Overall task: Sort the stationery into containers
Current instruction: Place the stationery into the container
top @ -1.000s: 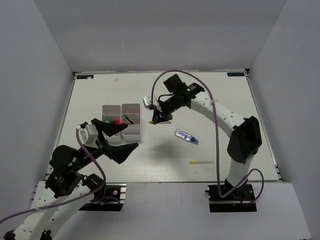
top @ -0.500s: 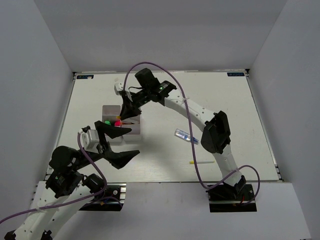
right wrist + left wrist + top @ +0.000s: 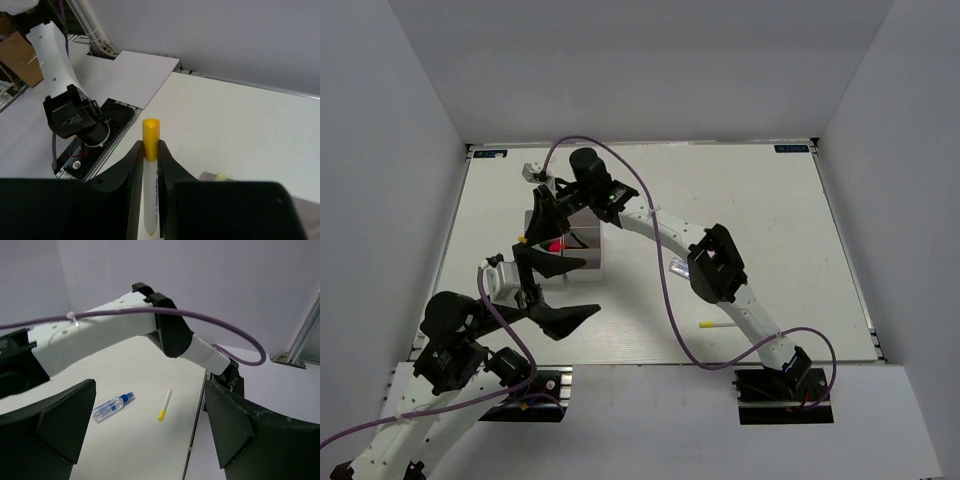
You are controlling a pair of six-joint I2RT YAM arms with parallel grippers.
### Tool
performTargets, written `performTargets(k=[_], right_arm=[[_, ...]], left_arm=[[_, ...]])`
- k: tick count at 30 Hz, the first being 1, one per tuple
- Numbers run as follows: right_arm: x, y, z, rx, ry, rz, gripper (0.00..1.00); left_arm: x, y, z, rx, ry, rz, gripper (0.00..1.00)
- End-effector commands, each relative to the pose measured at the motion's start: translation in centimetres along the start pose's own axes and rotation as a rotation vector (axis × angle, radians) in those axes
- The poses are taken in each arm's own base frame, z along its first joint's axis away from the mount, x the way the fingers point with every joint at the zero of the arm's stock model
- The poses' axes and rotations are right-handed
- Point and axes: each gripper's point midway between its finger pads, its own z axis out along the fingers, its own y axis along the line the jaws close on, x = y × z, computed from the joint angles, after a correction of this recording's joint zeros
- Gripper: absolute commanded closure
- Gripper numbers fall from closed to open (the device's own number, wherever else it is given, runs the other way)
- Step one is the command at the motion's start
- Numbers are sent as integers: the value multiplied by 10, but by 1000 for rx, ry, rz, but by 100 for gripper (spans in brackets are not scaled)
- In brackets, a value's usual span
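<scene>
Right claw narrow, pinching yellow-capped white marker, cap past fingertips | position: over left side of white bins, compartment unclear | left claw spread wide, empty, beside bins | handling: align marker lengthwise with compartment, lower before release | loose: clear-blue tube, white stick

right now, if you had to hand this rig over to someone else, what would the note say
Right gripper: shut on a yellow-capped white marker, held above the left end of the bins, not yet released.
Left gripper: open, empty, hovering at the near side of the bins.
Done: at least one red-pink item and a dark pen lie in the bins; the rest of their contents is hidden.
Left: drop the marker in, then fetch the clear-blue tube and the white stick, both loose on the table to the right of the bins.
</scene>
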Motion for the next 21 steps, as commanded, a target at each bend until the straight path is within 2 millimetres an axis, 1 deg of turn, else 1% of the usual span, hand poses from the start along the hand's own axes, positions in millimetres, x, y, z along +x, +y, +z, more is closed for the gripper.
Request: performTargets(k=[1, 2, 5, 6, 7, 9, 10, 11, 12, 15, 19, 21], right_arm=[[-24, 11, 8, -71, -50, -80, 96], [-22, 9, 8, -69, -51, -86, 96], [-7, -1, 12, -67, -51, -86, 96], [-7, -2, 13, -69, -52, -100, 96], [1, -8, 13, -62, -51, -97, 95], [1, -12, 15, -61, -55, -129, 95], [1, -16, 10, -53, -58, -145, 95], [11, -19, 15, -63, -55, -143, 95], [11, -20, 15, -65, -58, -157, 95], [24, -27, 16, -70, -58, -168, 95], [29, -37, 14, -50, -60, -196, 95], [38, -40, 16, -47, -53, -183, 95]], left_arm=[[2, 2, 2, 2, 6, 10, 0], [4, 4, 3, 0, 13, 5, 0], [4, 4, 3, 0, 13, 5, 0], [4, 4, 3, 0, 13, 5, 0], [4, 4, 3, 0, 13, 5, 0], [4, 6, 3, -9, 13, 7, 0], [4, 6, 3, -9, 13, 7, 0], [4, 6, 3, -9, 13, 7, 0], [4, 6, 3, -9, 13, 7, 0], [4, 4, 3, 0, 15, 7, 0], [4, 4, 3, 0, 15, 7, 0], [4, 4, 3, 0, 15, 7, 0]])
